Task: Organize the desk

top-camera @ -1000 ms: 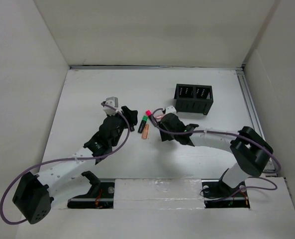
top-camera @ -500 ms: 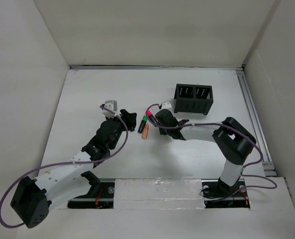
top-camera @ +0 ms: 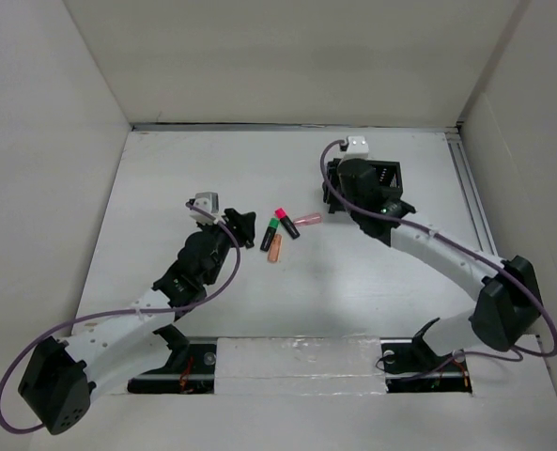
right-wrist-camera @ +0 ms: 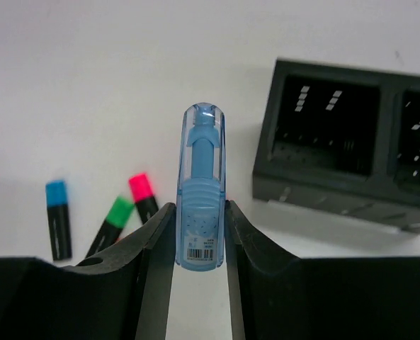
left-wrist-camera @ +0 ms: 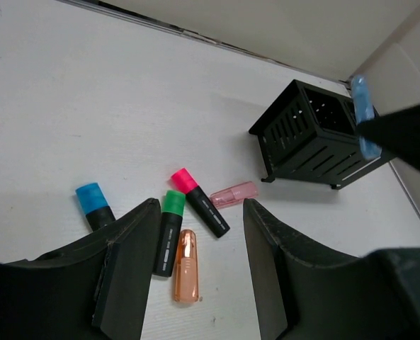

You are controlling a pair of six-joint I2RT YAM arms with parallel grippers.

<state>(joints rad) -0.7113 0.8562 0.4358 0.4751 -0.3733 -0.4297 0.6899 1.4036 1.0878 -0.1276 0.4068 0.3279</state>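
Observation:
The white desk (top-camera: 193,169) bears a pink-capped marker (left-wrist-camera: 199,200), a green-capped marker (left-wrist-camera: 168,230), a blue-capped marker (left-wrist-camera: 95,205), an orange translucent capsule (left-wrist-camera: 185,265) and a pink one (left-wrist-camera: 234,193). My left gripper (left-wrist-camera: 201,207) is open and empty, high beside these; in the top view it (top-camera: 240,225) hides the blue marker. My right gripper (right-wrist-camera: 200,209) is shut on a blue translucent capsule (right-wrist-camera: 201,191), held upright in the air. It (top-camera: 339,183) hovers at the left end of the black two-compartment organizer (top-camera: 386,188).
White panels wall the desk at the back and both sides. A metal rail (top-camera: 475,207) runs along the right edge. The organizer (right-wrist-camera: 337,149) stands at the back right, its two compartments dark inside.
My right gripper has lifted away from the markers and swung back and right to the organizer, carrying the blue capsule. The pink capsule now lies uncovered. My left arm has barely shifted.

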